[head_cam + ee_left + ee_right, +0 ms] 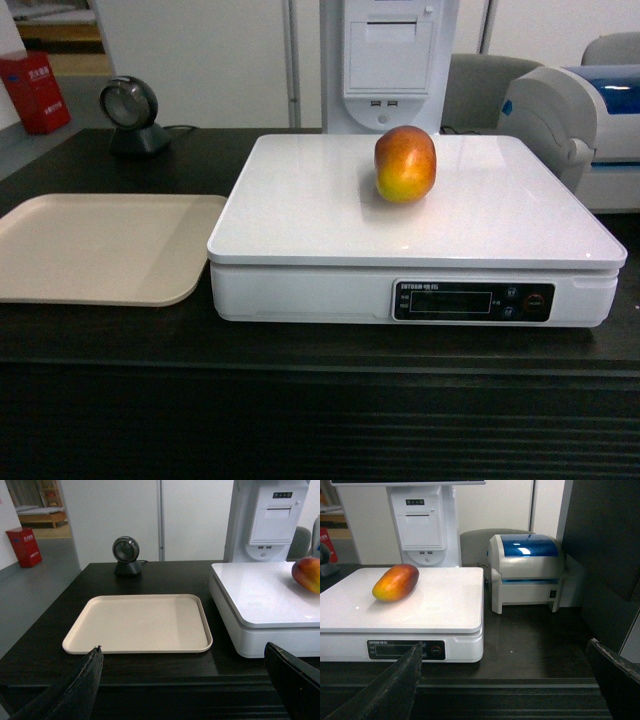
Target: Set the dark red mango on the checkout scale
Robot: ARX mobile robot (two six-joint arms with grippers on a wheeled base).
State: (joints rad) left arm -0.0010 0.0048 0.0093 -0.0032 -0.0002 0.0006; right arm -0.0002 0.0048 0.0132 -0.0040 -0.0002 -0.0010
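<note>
Checkout [100, 345] counter, dark red mango [405, 164] on scale [300, 215], both grippers back, spread wide, empty

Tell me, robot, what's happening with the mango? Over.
Left hand open, holding nothing. Right hand open, holding nothing. Dark red mango lying on the scale, on the checkout. Nothing in the way.

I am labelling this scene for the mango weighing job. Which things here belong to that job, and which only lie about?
Part of the job:
- dark red mango, lying on the scale
- scale
- checkout counter

Only lying about:
- beige tray, left of the scale
- round black scanner
- blue-lidded printer
- red box
</note>
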